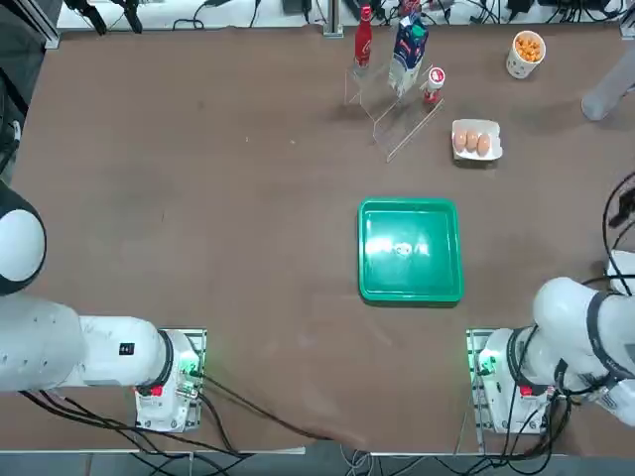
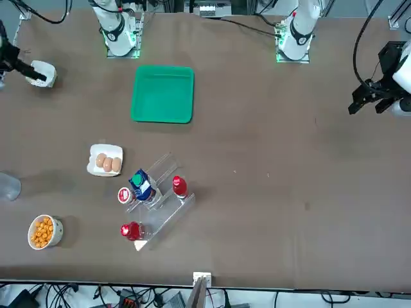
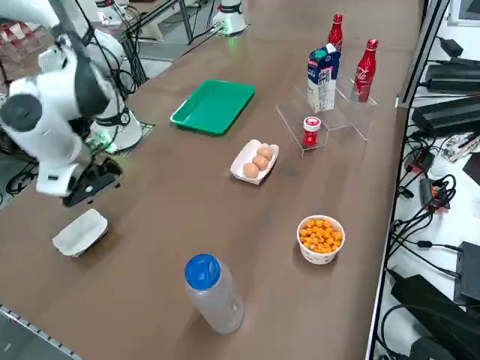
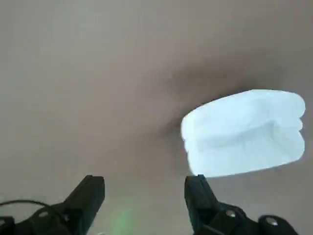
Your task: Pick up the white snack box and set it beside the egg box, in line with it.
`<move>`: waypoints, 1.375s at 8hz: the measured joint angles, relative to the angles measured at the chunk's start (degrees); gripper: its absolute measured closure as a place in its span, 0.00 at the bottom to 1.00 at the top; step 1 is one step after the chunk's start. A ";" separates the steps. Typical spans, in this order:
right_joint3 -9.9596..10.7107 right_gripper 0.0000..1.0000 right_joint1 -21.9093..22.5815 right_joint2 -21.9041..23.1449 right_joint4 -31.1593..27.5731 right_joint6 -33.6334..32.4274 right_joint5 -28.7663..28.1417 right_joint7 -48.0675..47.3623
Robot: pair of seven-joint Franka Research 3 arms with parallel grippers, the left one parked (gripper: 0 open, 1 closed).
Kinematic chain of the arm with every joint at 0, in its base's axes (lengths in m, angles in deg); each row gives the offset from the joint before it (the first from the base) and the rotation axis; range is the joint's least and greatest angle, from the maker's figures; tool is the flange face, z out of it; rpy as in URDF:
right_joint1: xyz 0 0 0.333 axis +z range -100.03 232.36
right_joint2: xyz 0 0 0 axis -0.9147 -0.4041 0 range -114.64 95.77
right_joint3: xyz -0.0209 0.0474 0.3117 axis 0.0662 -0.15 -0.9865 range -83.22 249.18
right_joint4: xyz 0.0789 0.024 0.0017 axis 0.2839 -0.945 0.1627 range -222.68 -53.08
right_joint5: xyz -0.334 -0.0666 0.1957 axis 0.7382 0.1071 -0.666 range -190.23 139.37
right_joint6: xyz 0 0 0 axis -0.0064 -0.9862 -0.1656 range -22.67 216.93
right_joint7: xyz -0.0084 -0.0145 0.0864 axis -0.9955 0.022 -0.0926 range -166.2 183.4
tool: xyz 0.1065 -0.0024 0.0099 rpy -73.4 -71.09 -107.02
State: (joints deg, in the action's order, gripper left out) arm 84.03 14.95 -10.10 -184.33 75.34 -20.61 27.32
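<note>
My right gripper (image 4: 145,181) hovered above the table (image 4: 112,112), fingers spread apart, holding nothing; the white snack box (image 4: 244,134) lay below, just beyond one fingertip.

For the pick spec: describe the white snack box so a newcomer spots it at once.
From the green tray, go toward the robot's right side of the table, past the egg box. The white snack box lies there near the open right tool. Unlike the egg box, it is plain white and shows no eggs.

Open table separates egg box (image 3: 254,163) from green tray (image 3: 213,106)
</note>
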 joint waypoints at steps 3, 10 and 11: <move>-0.07 0.01 -5.57 -1.83 -7.63 15.77 0.03 9.14; -0.22 0.61 -8.07 -8.68 -9.85 29.13 0.03 12.85; -0.25 0.80 -8.07 -8.55 -9.84 29.12 0.03 12.88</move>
State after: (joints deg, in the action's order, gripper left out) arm 83.78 6.88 -18.65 -194.17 104.46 -20.58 40.20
